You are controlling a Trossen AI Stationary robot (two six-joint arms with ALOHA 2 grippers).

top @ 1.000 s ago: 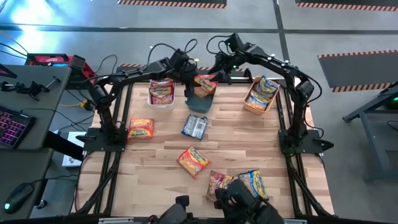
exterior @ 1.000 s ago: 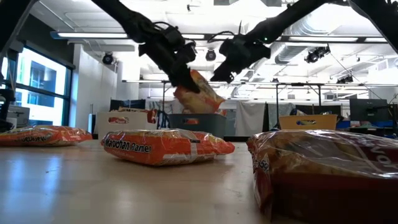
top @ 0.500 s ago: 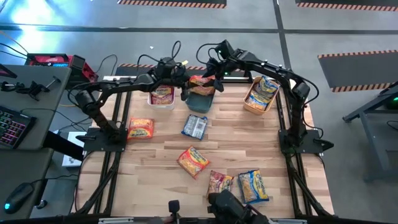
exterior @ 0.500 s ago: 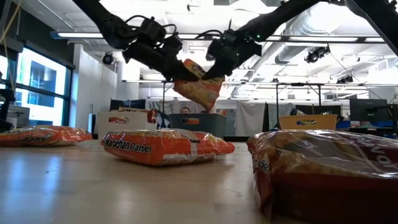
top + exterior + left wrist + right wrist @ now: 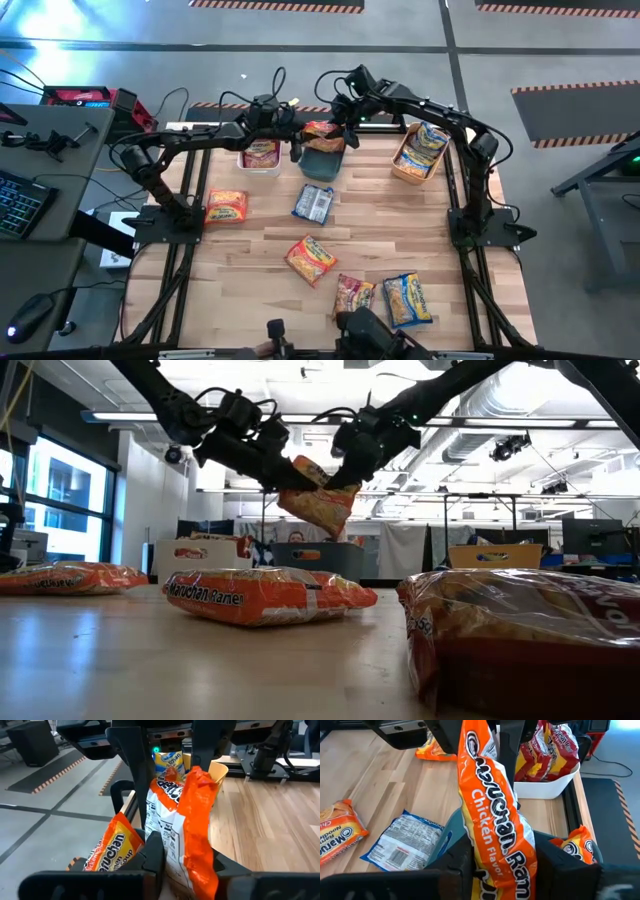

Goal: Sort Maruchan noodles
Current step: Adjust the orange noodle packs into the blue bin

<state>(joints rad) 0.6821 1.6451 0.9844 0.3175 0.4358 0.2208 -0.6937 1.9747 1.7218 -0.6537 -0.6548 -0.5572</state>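
An orange Maruchan noodles packet (image 5: 322, 131) hangs in the air over the teal bin (image 5: 322, 166) at the table's far middle. My left gripper (image 5: 185, 861) reaches it from the left and is shut on it. My right gripper (image 5: 505, 861) reaches it from the right and is shut on it too. Another orange packet (image 5: 107, 851) lies in the teal bin. Pink-red packets fill the white bin (image 5: 260, 162), and blue-and-yellow packets fill the orange bin (image 5: 402, 166). My left gripper pinches the packet's left end (image 5: 172, 851) between its two fingers, coming almost level from the table's left. The packet stands on edge, clear of the bin. My right gripper pinches the packet's right end (image 5: 492, 851) between its two fingers, slanting down from the table's right. The packet (image 5: 318, 502) hangs tilted below both grippers.
Loose packets lie on the wood: an orange one (image 5: 226, 207) at the left, a blue one face down (image 5: 314, 203) in the middle, an orange one (image 5: 310, 258) nearer, and a pink one (image 5: 352, 293) and a blue-and-yellow one (image 5: 407, 298) by the near edge.
My left gripper has tipped up from a downward slant to almost level, holding the orange packet above the teal bin. My right gripper has swung toward the table's left onto the packet's other end and taken hold of it.
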